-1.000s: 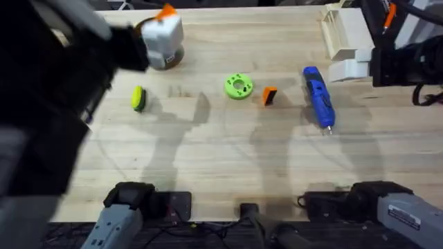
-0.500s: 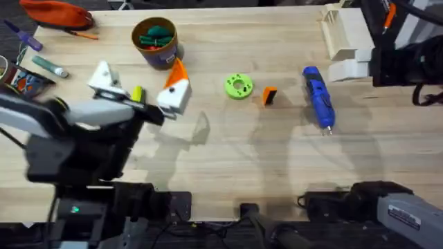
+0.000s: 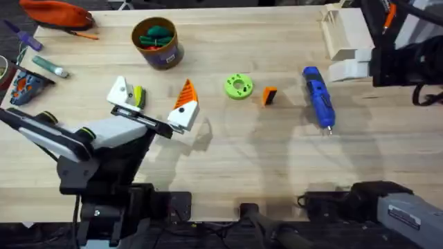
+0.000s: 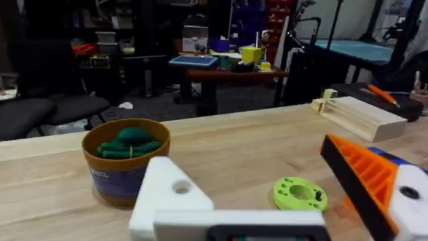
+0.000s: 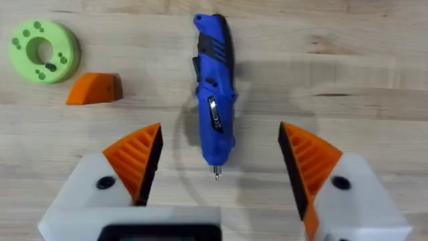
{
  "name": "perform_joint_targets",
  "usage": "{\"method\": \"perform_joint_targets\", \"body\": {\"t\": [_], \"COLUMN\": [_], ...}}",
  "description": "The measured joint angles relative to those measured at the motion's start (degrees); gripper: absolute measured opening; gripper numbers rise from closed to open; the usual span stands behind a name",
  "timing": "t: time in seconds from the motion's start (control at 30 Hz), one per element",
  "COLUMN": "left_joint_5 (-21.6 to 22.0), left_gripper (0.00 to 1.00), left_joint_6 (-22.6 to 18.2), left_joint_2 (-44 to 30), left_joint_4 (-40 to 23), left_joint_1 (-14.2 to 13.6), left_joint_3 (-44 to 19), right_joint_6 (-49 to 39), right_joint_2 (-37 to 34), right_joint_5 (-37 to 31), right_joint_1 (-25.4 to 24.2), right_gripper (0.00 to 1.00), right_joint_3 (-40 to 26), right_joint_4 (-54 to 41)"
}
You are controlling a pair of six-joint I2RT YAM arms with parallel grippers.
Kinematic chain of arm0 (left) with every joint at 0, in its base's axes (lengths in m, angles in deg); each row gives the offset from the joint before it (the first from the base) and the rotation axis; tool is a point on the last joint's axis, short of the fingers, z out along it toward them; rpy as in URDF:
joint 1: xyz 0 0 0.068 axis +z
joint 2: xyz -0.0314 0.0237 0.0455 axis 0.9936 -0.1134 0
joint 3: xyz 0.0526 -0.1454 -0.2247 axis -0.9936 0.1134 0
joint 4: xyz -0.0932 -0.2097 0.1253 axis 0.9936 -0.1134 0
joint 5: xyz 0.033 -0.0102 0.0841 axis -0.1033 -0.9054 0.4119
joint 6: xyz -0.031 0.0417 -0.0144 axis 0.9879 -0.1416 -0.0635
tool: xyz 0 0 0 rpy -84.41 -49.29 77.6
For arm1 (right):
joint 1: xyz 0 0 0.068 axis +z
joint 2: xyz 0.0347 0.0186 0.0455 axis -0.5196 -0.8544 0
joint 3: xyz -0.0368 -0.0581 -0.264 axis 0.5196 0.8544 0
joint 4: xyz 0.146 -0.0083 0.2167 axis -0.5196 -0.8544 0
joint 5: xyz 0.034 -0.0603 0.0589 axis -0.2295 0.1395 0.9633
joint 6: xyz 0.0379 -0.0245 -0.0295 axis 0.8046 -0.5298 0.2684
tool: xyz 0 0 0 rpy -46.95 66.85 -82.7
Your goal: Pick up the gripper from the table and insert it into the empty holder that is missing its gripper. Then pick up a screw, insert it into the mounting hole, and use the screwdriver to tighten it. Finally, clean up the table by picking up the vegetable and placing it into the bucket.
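Note:
My left gripper [image 3: 152, 101] stands open low over the table's left side. One finger carries an orange pad [image 4: 364, 179]; the other is the bare white holder [image 4: 167, 197] with its mounting hole [image 4: 180, 188]. The yellow-green vegetable [image 3: 138, 97] lies between those fingers, beside the holder [image 3: 119, 92]. Behind it stands the tan bucket [image 3: 157, 41], with green things inside. The orange gripper [image 3: 269, 95] lies mid-table, also seen as a wedge [image 5: 93, 88]. The blue screwdriver [image 3: 318, 97] lies to its right. My right gripper [image 5: 221, 130] hangs open above the screwdriver [image 5: 215, 100]. A screw is in the green disc.
A green round disc with holes [image 3: 239, 86] lies left of the orange wedge. A pale wooden slotted rack [image 3: 342, 31] stands at the back right. An orange pouch [image 3: 55, 12] and pens [image 3: 48, 66] sit at the far left edge.
The left arm has dropped from close under the camera, swinging its gripper from over the bucket down to the vegetable. The right arm has not moved.

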Motion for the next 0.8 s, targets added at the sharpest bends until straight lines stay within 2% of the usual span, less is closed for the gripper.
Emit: {"method": "perform_joint_targets", "body": {"t": [0.17,0.33,0.5,0.67,0.8], "left_joint_5": [-0.21,-0.96,-4.34,-6.81,-11.16], "left_gripper": [0.987,0.987,0.986,0.987,0.986], "left_joint_6": [-0.25,-2.65,-6.64,-8.72,-9.15], "left_joint_2": [-0.02,-0.02,-0.02,0.0,-0.01], "left_joint_4": [0.04,1.27,6.1,5.45,3.83], "left_joint_1": [0.0,-0.07,-0.07,0.72,0.49], "left_joint_3": [0.06,0.08,0.1,0.1,0.13], "right_joint_6": [0.0,0.0,0.0,0.0,0.0], "right_joint_2": [0.0,0.0,0.0,0.0,-0.02], "right_joint_5": [-0.02,-0.02,-0.01,-0.01,0.01], "right_joint_1": [0.0,0.0,0.0,0.0,0.0], "right_gripper": [0.991,0.99,0.991,0.991,0.991], "right_joint_3": [0.0,0.0,0.0,0.0,0.0], "right_joint_4": [0.0,0.0,0.0,0.0,0.0]}}
